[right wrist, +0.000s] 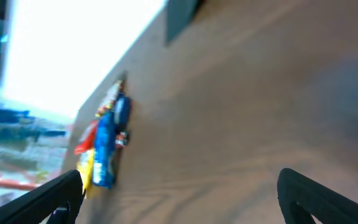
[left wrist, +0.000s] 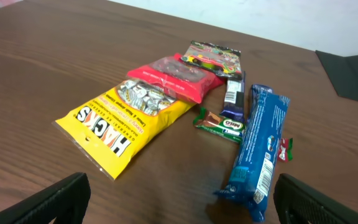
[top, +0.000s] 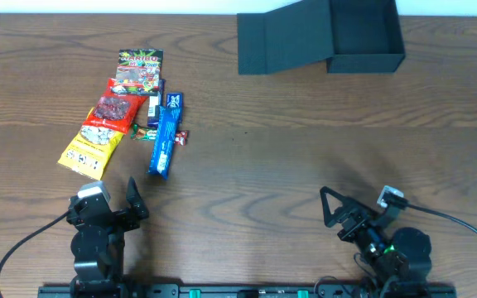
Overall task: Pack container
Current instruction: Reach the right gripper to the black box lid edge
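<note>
The container (top: 363,33) is a dark box at the back right of the table, its flap lid (top: 281,37) open to the left. A pile of snack packets lies at the left: a yellow Hacks bag (top: 89,147) (left wrist: 120,121), a red bag (top: 119,111) (left wrist: 176,76), a green-black packet (top: 139,66) (left wrist: 215,57), a long blue packet (top: 164,136) (left wrist: 261,146), a small green Milo bar (left wrist: 221,124). My left gripper (top: 110,199) (left wrist: 179,199) is open and empty, just before the pile. My right gripper (top: 354,207) (right wrist: 179,193) is open and empty at the front right.
A dark blue bar (left wrist: 233,94) lies between the red bag and the blue packet. The right wrist view is blurred; it shows the packets (right wrist: 104,146) far off and the box lid's corner (right wrist: 182,18).
</note>
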You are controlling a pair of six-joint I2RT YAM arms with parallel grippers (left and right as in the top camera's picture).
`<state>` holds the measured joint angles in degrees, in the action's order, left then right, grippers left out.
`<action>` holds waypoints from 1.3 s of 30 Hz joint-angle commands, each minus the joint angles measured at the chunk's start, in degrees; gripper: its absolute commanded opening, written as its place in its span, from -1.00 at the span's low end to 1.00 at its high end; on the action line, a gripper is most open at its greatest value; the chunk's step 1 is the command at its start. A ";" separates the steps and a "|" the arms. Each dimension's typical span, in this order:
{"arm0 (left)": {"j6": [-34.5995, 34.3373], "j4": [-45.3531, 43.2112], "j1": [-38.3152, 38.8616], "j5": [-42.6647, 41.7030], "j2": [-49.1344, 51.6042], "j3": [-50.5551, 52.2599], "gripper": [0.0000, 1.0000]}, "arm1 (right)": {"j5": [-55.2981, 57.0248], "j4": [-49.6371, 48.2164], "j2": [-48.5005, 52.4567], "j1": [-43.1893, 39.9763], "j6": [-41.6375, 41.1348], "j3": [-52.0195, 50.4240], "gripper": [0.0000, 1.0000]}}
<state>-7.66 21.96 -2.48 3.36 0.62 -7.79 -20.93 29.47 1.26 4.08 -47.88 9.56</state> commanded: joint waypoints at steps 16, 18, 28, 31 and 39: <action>0.39 -0.07 -0.22 -0.24 -0.37 1.29 0.91 | 11.87 -11.30 55.89 -0.26 31.80 34.21 0.98; 0.39 -0.04 -0.22 -0.24 -0.37 1.29 0.91 | 14.58 -11.74 65.11 -0.35 35.06 41.24 0.99; 0.37 -0.04 -0.22 -0.24 -0.37 1.29 0.91 | 22.29 -11.98 104.83 -4.59 43.19 78.20 0.98; 0.39 -0.07 -0.22 -0.24 -0.37 1.29 0.91 | 22.23 -10.78 114.92 -6.36 44.22 88.52 0.98; 0.39 -0.07 -0.22 -0.24 -0.37 1.29 0.91 | 23.10 -1.16 137.50 -8.28 45.44 113.18 0.91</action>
<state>-7.66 21.63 -2.52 3.16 0.58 -7.70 1.15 26.89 134.19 -3.64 -3.64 116.88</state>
